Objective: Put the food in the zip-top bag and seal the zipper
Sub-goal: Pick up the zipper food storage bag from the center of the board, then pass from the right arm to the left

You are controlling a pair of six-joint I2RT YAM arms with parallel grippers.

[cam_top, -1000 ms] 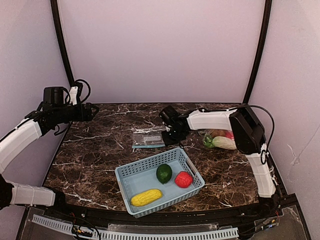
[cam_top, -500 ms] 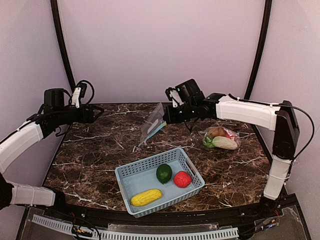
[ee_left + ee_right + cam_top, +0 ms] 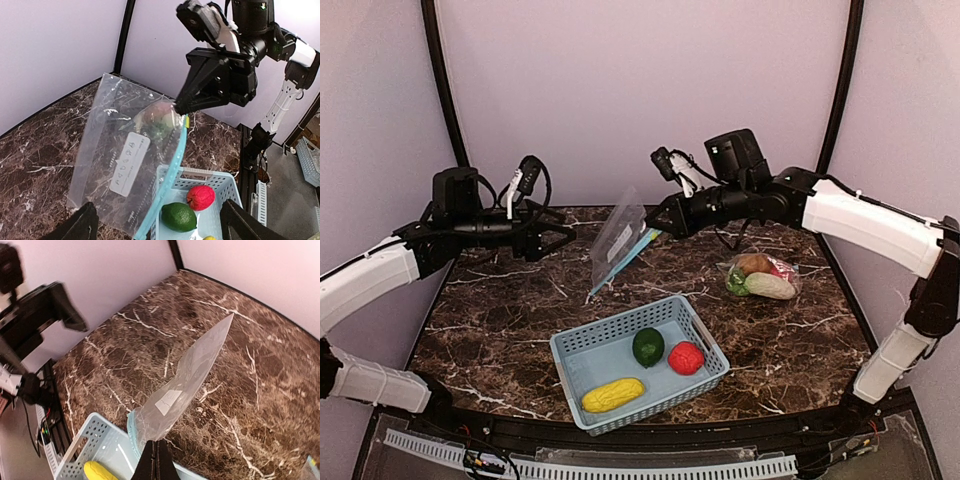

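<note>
Clear zip-top bag (image 3: 618,240) slants down-left mid-frame, pinched by the right gripper (image 3: 658,228); the spread left gripper (image 3: 563,228) sits just left.

Left pincer (image 3: 565,233) hangs raised, jaws spread wide; right pincer (image 3: 657,226) raised, pinched closed.

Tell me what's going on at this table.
The right gripper is shut on a corner of a clear zip bag and holds it up above the table; the bag looks empty. The left gripper is open, facing the bag without touching it. The corn, green fruit and red fruit lie in the blue basket. A second bag with food inside lies at the right.
</note>
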